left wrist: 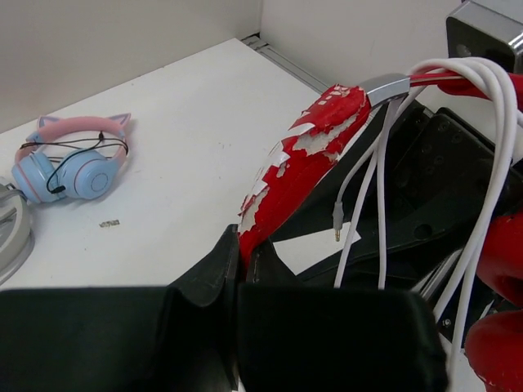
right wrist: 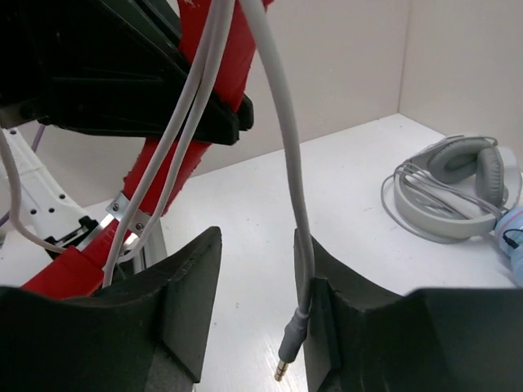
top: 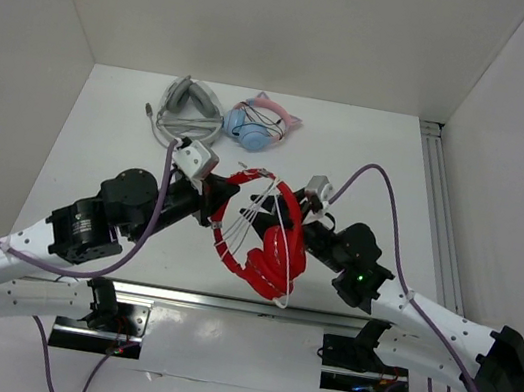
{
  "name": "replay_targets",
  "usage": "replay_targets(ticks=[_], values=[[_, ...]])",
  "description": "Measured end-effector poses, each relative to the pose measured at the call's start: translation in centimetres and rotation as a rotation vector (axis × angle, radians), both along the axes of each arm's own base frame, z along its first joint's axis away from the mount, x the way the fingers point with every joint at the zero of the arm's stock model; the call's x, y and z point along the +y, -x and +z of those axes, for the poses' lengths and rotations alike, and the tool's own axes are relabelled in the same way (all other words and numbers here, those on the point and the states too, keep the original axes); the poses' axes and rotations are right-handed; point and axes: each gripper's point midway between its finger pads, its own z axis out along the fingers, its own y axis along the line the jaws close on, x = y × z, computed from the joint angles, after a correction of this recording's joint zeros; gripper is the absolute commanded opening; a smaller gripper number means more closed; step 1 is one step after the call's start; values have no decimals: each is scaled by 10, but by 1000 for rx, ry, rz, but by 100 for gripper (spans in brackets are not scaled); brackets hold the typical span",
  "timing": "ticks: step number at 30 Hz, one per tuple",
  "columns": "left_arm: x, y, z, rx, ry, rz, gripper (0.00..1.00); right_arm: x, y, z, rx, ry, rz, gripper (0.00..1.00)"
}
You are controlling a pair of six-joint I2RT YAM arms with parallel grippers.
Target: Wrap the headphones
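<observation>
The left claw [left wrist: 241,245] is pinching the headphones [top: 271,259] by the headband [left wrist: 304,159], its jaws closed tight on the red band where the coating is peeling off in flakes. The headphones are hanging above the table [top: 116,160], between the two arms, with the headband tilting up and away and the earcups [top: 275,264] sitting lower, nearer the arm bases. The white cable [right wrist: 290,163] is running in several strands across the headband, looping over it and dropping past the earcups.

The right claw [right wrist: 257,273] is standing half apart, gripping nothing. One strand of the cable is hanging down through the gap, lying against the inner face of one finger. The plug [right wrist: 286,363] is dangling free at its end, just below the fingertips. From the right wrist, the other strands are crossing in front of the left claw and the red band.

The grey headphones [right wrist: 449,192] and the cat-ear headphones [left wrist: 73,163] are lying side by side at the far edge of the table, well apart from both claws.
</observation>
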Motion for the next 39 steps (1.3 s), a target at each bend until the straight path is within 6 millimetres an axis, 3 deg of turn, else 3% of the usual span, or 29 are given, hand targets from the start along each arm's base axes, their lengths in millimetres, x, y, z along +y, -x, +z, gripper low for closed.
replay_targets(ticks=[1, 8, 17, 23, 39], values=[[1, 0, 1, -2, 2, 0, 0, 0, 0, -1, 0, 5, -3, 58], [8, 0, 5, -13, 12, 21, 0, -2, -3, -6, -1, 26, -17, 92], [8, 0, 3, -6, 5, 18, 0, -3, -5, -10, 13, 41, -29, 100], [11, 1, -1, 16, -12, 28, 0, -1, -7, -16, 22, 58, -30, 100], [27, -8, 5, 53, 5, 137, 0, -10, -20, -54, 91, 115, -105, 100]])
